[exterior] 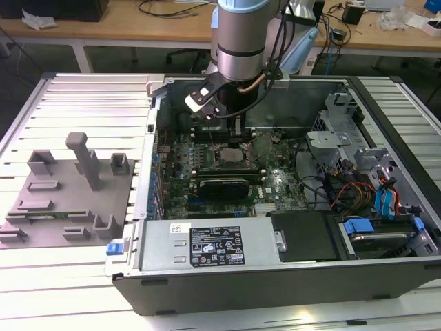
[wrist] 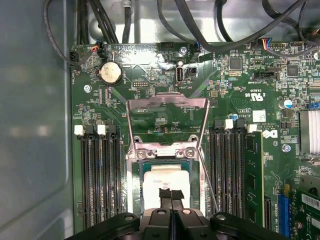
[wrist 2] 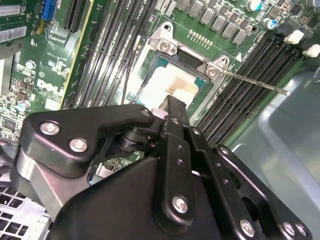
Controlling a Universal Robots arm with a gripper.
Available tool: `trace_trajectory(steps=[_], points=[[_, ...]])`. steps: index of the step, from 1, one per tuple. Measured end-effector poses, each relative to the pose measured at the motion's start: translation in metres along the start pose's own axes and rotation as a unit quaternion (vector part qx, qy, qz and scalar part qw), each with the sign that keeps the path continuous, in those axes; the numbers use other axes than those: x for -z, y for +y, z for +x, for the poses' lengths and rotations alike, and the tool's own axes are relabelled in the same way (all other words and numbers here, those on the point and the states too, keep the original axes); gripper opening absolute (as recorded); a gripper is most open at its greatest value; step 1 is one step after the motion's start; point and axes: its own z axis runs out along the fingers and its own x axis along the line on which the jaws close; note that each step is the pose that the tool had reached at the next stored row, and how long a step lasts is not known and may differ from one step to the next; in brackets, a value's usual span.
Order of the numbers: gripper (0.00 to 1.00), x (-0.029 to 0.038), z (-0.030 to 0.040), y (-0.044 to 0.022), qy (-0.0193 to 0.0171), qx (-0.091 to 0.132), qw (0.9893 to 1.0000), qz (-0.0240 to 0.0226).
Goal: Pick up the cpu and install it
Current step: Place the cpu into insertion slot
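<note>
cpu (wrist: 165, 181) in socket (wrist: 165, 151), fingers (wrist: 165, 196) over it

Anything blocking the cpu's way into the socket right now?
Nothing visible does. The socket's load plate is swung open, its lever aside, and the cpu lies in the open socket under the gripper.

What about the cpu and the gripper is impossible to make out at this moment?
- Part of the cpu: in the first wrist view, the gripper covers it.
- Whether the gripper touches the cpu: in both wrist views, the gripper's own body hides the contact.
- Whether the cpu lies fully seated in the socket: too small to tell in the exterior view.
</note>
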Motion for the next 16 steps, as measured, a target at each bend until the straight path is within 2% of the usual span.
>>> trace_trajectory(steps=[5, 9, 13, 16], points=[[0.11, 0.0052, -0.0001, 0.0002, -0.0001, 0.000, 1.0000, 0.0000], [0.11, 0.0119, -0.0002, 0.0004, -0.0004, 0.000, 1.0000, -0.0001], [0.11, 0.0125, -0.0002, 0.0004, -0.0002, 0.000, 1.0000, 0.0000], [0.11, 0.0163, -0.0003, 0.0005, -0.0002, 0.000, 1.0000, 0.0000]])
